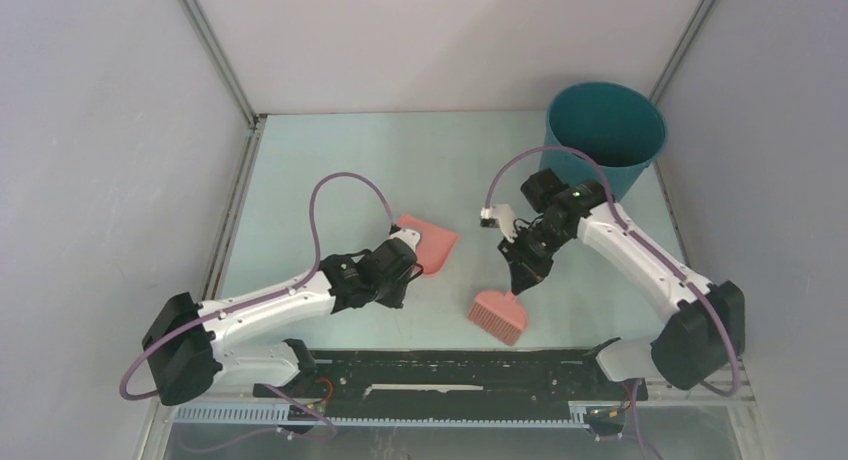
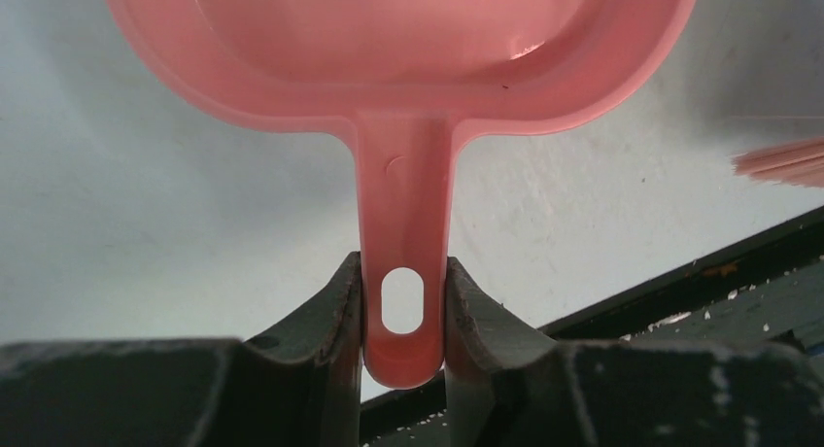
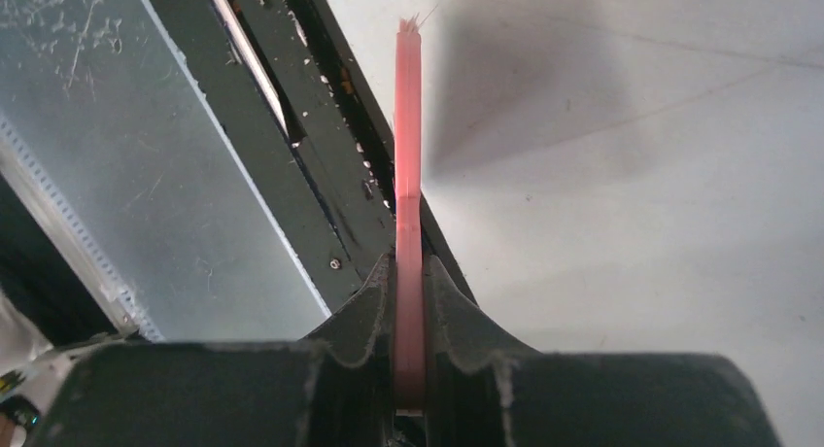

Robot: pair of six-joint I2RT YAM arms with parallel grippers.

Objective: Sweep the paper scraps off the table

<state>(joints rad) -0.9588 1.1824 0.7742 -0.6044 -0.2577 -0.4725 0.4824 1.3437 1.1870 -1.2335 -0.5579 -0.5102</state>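
No paper scraps show in any view. My left gripper [image 1: 403, 263] is shut on the handle of the pink dustpan [image 1: 432, 242], which lies left of the middle of the mint-green table [image 1: 330, 160]; the left wrist view shows the handle [image 2: 403, 272] clamped between the fingers and the pan's inside bare. My right gripper [image 1: 522, 285] is shut on the handle of the pink hand brush [image 1: 499, 315], bristles down near the front rail. The right wrist view shows the brush [image 3: 408, 223] edge-on between the fingers.
A teal round bin [image 1: 604, 135] stands at the back right corner. A black rail [image 1: 450, 365] runs along the near edge. Grey walls close in the left, back and right sides.
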